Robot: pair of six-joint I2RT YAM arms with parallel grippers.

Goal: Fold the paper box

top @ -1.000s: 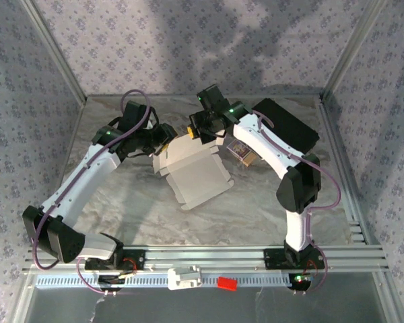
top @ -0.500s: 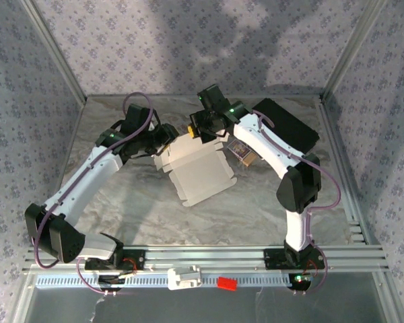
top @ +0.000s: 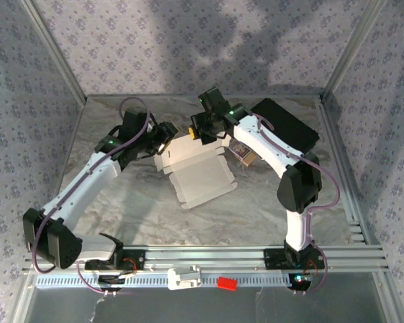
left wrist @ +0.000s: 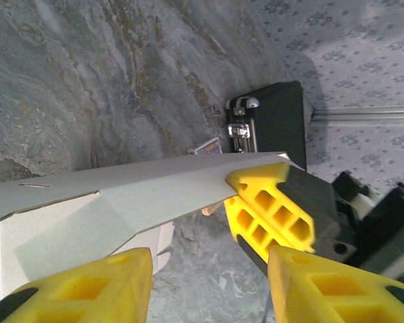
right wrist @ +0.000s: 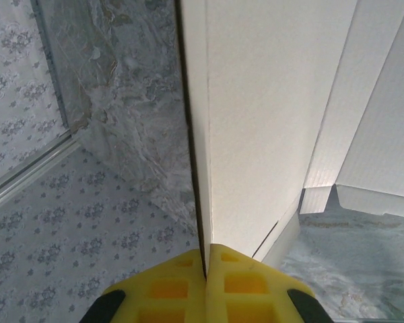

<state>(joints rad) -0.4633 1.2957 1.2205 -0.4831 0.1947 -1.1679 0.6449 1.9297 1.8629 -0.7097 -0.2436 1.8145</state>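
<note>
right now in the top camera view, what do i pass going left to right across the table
left gripper → paper box → small tan and purple packet → black case

Left end effector (left wrist: 209, 264) stands with jaws parted, facing the right end effector (right wrist: 207, 259), pinched tight.

The top external camera sits high behind both arm bases and looks down and forward over the whole table (top: 141, 208). The left wrist camera, just behind the left gripper (left wrist: 209, 261), looks past its fingers to the right gripper (left wrist: 269, 208) and the black case (left wrist: 277, 121). The right wrist camera looks along its own fingertips, very close to the paper box (right wrist: 269, 101). All three views share that raised flap.
</note>
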